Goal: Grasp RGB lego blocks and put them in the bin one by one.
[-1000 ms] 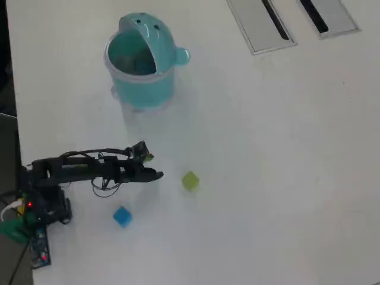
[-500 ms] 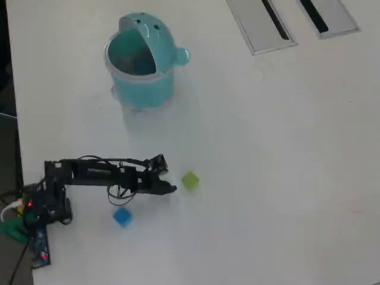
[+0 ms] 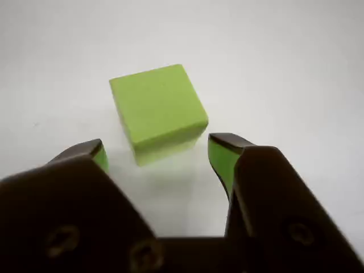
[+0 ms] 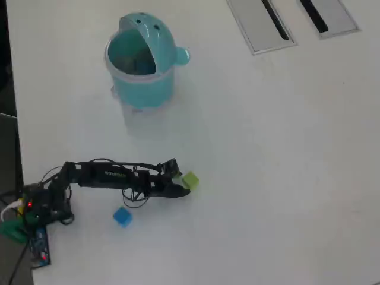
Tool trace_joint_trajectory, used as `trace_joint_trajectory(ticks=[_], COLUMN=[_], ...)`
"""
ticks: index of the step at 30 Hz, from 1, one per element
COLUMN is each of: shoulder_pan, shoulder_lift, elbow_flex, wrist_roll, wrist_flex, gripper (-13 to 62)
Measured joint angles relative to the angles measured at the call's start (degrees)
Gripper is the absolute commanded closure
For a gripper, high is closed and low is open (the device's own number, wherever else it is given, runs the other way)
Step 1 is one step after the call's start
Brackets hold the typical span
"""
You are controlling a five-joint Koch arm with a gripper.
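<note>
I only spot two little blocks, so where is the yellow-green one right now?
In the overhead view the yellow-green block sits on the white table, right of the blue block; the open gripper is just short of it.

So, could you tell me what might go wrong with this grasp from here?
1. In the wrist view the open pincer sits short of the yellow-green block, which is turned at an angle to the jaws. Closing now could pinch only a corner and twist or flick it away.
2. Pushing forward could shove the block across the smooth table rather than straddling it.
3. The blue block lies close beside the arm, so a sweep could knock it.
</note>
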Motion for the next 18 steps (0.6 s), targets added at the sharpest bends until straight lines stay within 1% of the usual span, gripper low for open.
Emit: trace_joint_trajectory(ticks=[7, 15, 18], shoulder_pan=[0.44, 1.58, 1.85], shoulder_lift=[-5.8, -13.71, -15.29], elbow_flex=[-5.01, -16.17, -18.81], wrist_roll=[0.0, 0.09, 0.09], wrist_flex=[-1.58, -1.93, -1.93], gripper=[16.1, 16.5, 21.1])
